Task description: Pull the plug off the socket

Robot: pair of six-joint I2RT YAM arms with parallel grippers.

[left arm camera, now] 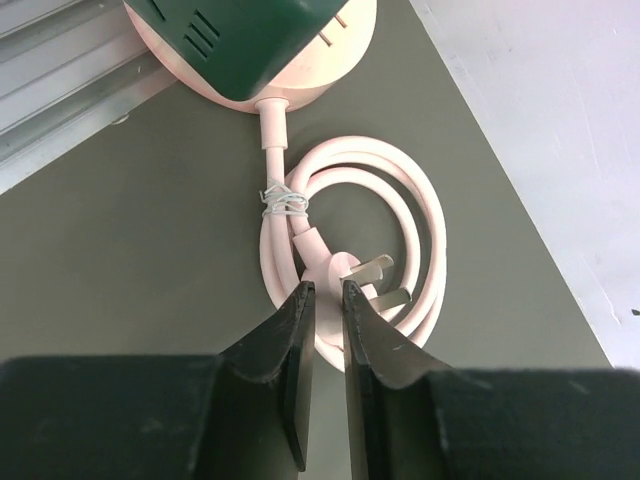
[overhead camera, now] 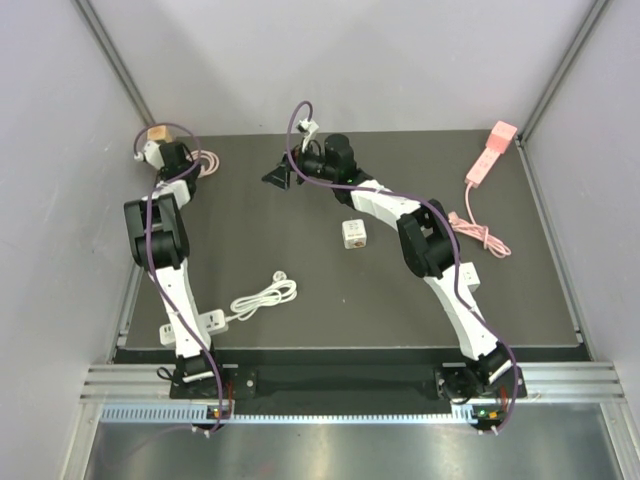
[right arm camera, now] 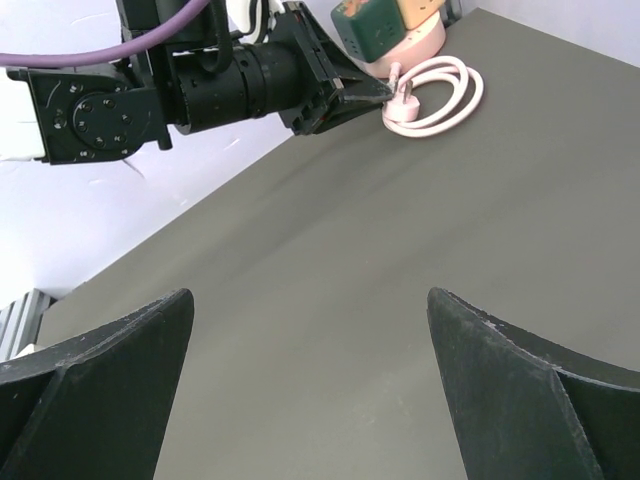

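Note:
A round pink socket (left arm camera: 330, 60) lies at the far left corner with a dark green plug (left arm camera: 250, 30) seated in it; both also show in the right wrist view (right arm camera: 365, 25). The socket's own pink cord (left arm camera: 420, 210) is coiled beside it and ends in a pink plug with bare metal prongs (left arm camera: 365, 270). My left gripper (left arm camera: 326, 290) is nearly shut, its tips pinching the body of that pink plug; it shows in the top view (overhead camera: 197, 160). My right gripper (right arm camera: 310, 295) is wide open and empty above bare table, at the back middle (overhead camera: 278, 175).
A white power strip (overhead camera: 210, 320) with a coiled white cord (overhead camera: 265, 297) lies near the left arm. A white cube adapter (overhead camera: 353, 233) sits mid-table. A pink power strip (overhead camera: 490, 150) with its cord (overhead camera: 480, 232) lies at the back right. Grey walls enclose the table.

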